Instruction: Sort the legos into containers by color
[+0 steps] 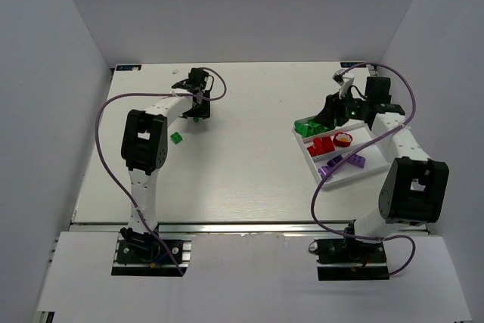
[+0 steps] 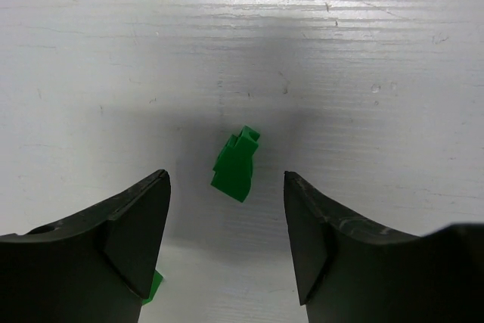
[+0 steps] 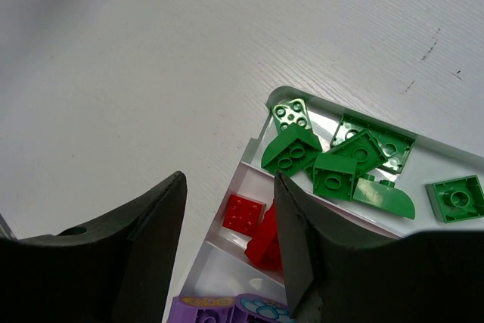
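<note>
My left gripper (image 1: pixel 198 110) is open and hangs low over the far left of the table. In the left wrist view a small green lego (image 2: pixel 236 166) lies on the table just ahead of the gap between my open fingers (image 2: pixel 225 181), untouched. A second green lego (image 1: pixel 176 138) lies nearer; its edge shows beside my left finger (image 2: pixel 153 287). My right gripper (image 1: pixel 328 121) is open and empty above the left end of the white tray (image 1: pixel 355 175). The tray's compartments hold green legos (image 3: pixel 333 160), red legos (image 3: pixel 243 213) and purple legos (image 3: pixel 227 309).
The tray (image 3: pixel 253 141) stands at an angle at the right of the table. A round red and yellow piece (image 1: pixel 342 139) lies in its middle compartment. White walls close in the table on the left, back and right.
</note>
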You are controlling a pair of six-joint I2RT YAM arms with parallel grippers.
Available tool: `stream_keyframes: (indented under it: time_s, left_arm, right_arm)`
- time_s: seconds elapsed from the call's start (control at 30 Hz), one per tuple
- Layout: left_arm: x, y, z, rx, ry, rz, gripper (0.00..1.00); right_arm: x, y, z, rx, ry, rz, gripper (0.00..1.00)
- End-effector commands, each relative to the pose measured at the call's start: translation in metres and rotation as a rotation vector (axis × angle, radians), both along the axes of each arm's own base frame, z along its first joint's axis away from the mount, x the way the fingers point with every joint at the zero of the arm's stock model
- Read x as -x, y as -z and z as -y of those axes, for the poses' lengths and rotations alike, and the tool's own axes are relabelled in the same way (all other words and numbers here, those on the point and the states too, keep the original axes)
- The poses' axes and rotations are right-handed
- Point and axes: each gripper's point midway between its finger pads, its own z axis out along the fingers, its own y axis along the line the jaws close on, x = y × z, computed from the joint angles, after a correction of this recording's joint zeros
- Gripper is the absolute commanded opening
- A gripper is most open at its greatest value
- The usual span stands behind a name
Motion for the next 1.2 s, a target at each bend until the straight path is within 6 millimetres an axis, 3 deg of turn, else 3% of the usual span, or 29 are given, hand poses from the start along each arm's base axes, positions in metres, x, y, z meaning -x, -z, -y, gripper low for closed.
stream_keyframes:
  time_s: [0.0, 0.33, 0.57, 0.6, 0.7, 0.77, 0.8, 0.87, 0.9, 0.97, 1.03, 1.07, 1.17]
  left_arm:
    - [-0.013, -0.011, 0.0, -0.005, 0.01, 0.046, 0.71]
    - [-0.016, 0.006, 0.001, 0.034, 0.011, 0.025, 0.5]
    - [-0.015, 0.0, 0.015, 0.126, 0.038, 0.044, 0.27]
    - [-0.015, -0.009, 0.023, 0.168, 0.049, 0.064, 0.25]
    - [-0.001, -0.018, 0.064, 0.346, 0.136, 0.075, 0.2]
    - [0.008, -0.048, 0.105, 0.472, 0.233, 0.135, 0.19]
    - [0.02, -0.046, 0.119, 0.529, 0.244, 0.12, 0.19]
    - [0.035, -0.076, 0.166, 0.661, 0.355, 0.175, 0.19]
    - [0.053, -0.076, 0.192, 0.718, 0.382, 0.152, 0.19]
    - [0.066, -0.093, 0.228, 0.826, 0.438, 0.172, 0.19]
    - [0.086, -0.106, 0.277, 0.912, 0.507, 0.167, 0.19]
    - [0.085, -0.104, 0.28, 0.934, 0.499, 0.161, 0.19]
    - [0.094, -0.106, 0.321, 1.02, 0.531, 0.148, 0.19]
  right_arm:
    - [-0.002, -0.008, -0.004, -0.013, -0.024, 0.017, 0.55]
    - [-0.001, -0.009, -0.005, -0.014, -0.027, 0.014, 0.55]
    - [0.004, -0.007, -0.008, -0.009, -0.043, 0.012, 0.54]
    - [0.005, -0.007, -0.008, -0.007, -0.043, 0.013, 0.54]
    - [0.004, -0.008, -0.007, 0.0, -0.045, 0.026, 0.49]
    - [0.0, -0.012, -0.006, 0.007, -0.04, 0.044, 0.38]
    - [0.0, -0.014, -0.006, 0.006, -0.041, 0.048, 0.34]
    - [-0.002, -0.017, -0.006, 0.004, -0.038, 0.059, 0.23]
    - [-0.003, -0.019, -0.006, 0.005, -0.036, 0.066, 0.16]
    - [-0.005, -0.022, -0.006, 0.003, -0.029, 0.074, 0.12]
    - [-0.006, -0.025, -0.005, 0.006, -0.02, 0.085, 0.06]
    - [-0.005, -0.025, -0.005, 0.004, -0.019, 0.085, 0.05]
    - [-0.004, -0.027, -0.004, 0.01, -0.011, 0.102, 0.04]
